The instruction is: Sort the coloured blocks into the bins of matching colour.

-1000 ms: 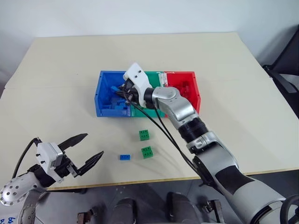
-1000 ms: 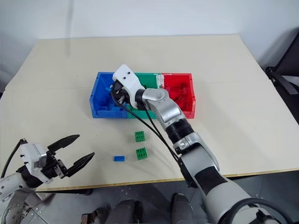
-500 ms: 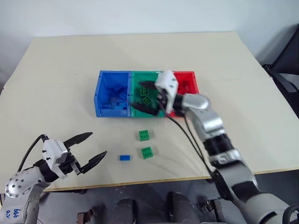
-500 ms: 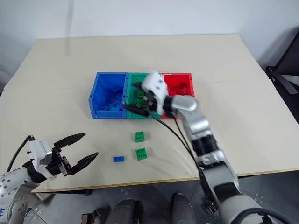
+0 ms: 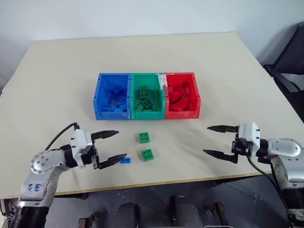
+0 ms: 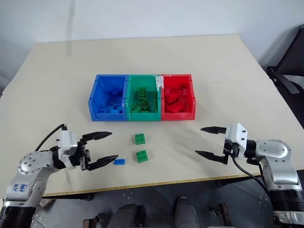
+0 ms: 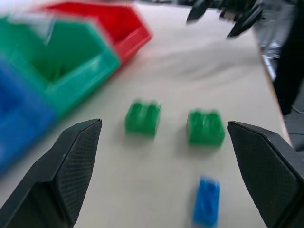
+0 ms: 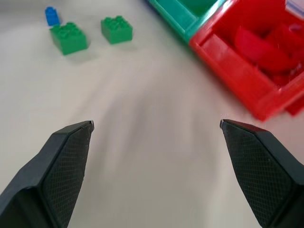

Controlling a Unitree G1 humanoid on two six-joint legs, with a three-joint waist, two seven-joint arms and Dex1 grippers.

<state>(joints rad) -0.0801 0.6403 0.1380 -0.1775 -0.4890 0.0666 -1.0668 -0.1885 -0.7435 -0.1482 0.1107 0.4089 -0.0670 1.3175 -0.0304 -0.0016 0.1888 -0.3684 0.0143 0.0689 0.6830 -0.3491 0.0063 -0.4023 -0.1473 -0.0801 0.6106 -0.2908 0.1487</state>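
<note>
Pale beige surface with straight edges, plain light wall behind it; dark chair-like object at right side

My tool stands wide open over the pale surface, its two black fingers far apart with nothing between them. Beyond them sits the red bin, with red blocks heaped inside. The green bin touches its side. Away from the bins, two green blocks lie on the surface just beside each other, studs up, and a small blue block lies near them.
</note>
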